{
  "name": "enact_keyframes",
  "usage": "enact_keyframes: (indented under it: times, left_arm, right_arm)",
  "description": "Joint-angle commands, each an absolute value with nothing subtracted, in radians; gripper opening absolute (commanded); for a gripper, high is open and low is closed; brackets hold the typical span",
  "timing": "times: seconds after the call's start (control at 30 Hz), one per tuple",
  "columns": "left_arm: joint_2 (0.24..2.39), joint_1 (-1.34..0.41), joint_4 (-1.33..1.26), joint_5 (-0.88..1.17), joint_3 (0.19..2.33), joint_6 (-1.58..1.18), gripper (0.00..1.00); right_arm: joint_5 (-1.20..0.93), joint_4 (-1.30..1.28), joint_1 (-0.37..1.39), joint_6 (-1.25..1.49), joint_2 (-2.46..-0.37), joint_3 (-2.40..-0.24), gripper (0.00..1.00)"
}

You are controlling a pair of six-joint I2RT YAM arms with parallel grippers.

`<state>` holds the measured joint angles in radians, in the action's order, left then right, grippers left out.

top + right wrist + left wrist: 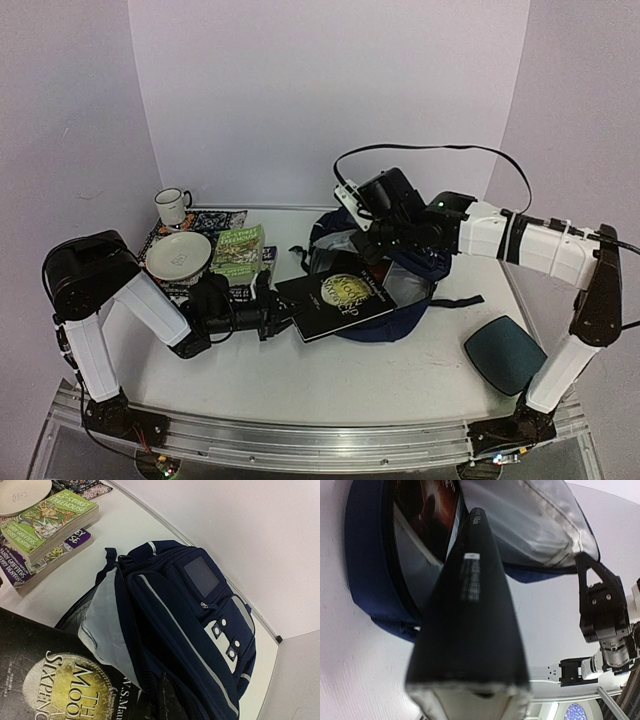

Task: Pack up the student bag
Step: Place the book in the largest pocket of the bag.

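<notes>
One white enamel mug (172,205) stands at the far left, behind a pale plate (178,255) that rests on a patterned cloth (215,219). Just right of the plate, a green paperback (238,250) tops a small stack of books. Nearer the front, the left gripper (288,318) is clamped on the near edge of a black hardback (342,298) with white lettering and a gold disc. The book is held roughly level, its far end reaching over the open mouth of the student bag (425,268). The bag lies at the table's centre-right, its grey lining exposed and its front pocket facing the back wall. The right gripper (368,240) sits at the bag's upper rim with its fingers closed; whether fabric is pinched between them cannot be told. A dark teal pouch (505,352) lies near the right arm's base.
</notes>
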<state>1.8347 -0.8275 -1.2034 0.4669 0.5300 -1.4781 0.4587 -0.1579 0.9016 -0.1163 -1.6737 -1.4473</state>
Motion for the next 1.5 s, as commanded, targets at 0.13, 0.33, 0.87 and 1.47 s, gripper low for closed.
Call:
enact_keyframes:
  times: [0.13, 0.33, 0.87, 1.47]
  left_arm:
    - [1.865, -0.804, -1.486, 0.318, 0.65, -1.434, 0.0]
    - [1.898, -0.821, -1.418, 0.194, 0.687, -1.426, 0.0]
    - [1.924, -0.941, -1.178, -0.164, 0.821, -1.364, 0.0]
    - [1.911, -1.046, -0.862, -0.276, 0.872, -1.252, 0.56]
  right_arm:
    - [0.484, -0.072, 1.001, -0.024, -1.552, -1.435, 0.0]
    - [0.55, -0.071, 1.083, -0.008, -1.563, -1.442, 0.0]
    - [0.675, -0.074, 1.212, -0.025, -1.687, -1.56, 0.0]
    - [0.77, -0.06, 1.212, -0.069, -1.677, -1.507, 0.0]
